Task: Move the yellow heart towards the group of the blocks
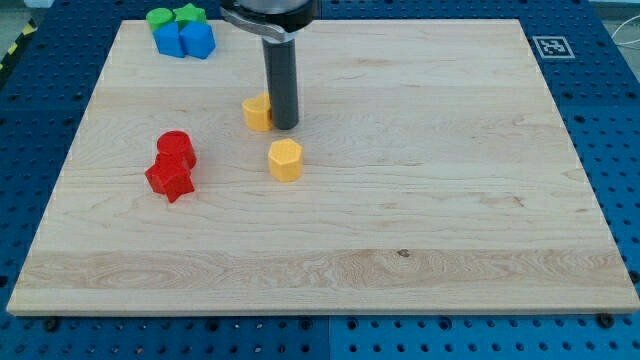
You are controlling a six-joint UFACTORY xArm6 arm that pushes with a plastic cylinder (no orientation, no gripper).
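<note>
The yellow heart [257, 112] lies on the wooden board left of centre, in the upper part of the view. My tip [285, 127] stands right against the heart's right side, touching it or nearly so. A group of blocks sits at the board's top left corner: a green block [159, 17], a green star-like block [189, 14], and two blue blocks [168, 39] [198, 41]. A second yellow block, a hexagon [285, 160], lies just below the tip.
A red cylinder [175, 148] and a red star-like block [170, 179] sit together at the left. The board [420, 200] rests on a blue perforated table. A black-and-white marker [550, 46] is at the board's top right corner.
</note>
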